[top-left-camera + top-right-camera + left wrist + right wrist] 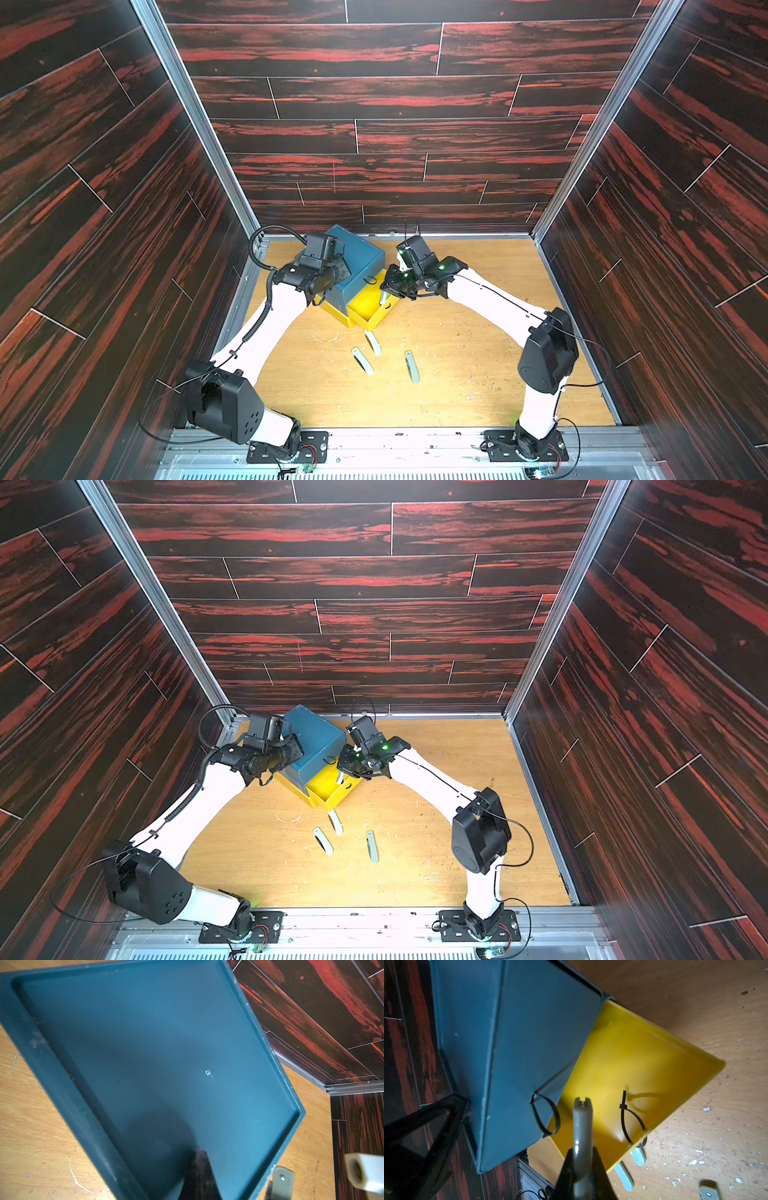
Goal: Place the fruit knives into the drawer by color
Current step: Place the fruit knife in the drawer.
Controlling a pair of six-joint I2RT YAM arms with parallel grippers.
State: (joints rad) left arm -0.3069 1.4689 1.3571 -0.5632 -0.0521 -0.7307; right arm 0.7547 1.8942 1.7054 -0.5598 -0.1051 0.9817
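Left arm [276, 316] and right arm [492, 303] reach forward, jaws closed.

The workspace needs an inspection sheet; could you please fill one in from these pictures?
Surface: wooden tabletop, scratched.
Job's things: drawer chest with its yellow drawer pulled open; three fruit knives lie on the tabletop in front of it; a fourth knife is held over the open drawer.
Clutter: white chips scattered on the tabletop.
Grippers: right gripper shut on the fourth knife; left gripper shut, at the chest's teal top.
Cables: black cables run along both arms; cable-tie loops serve as drawer pulls.
Surroundings: dark red wood-pattern walls, metal frame posts.
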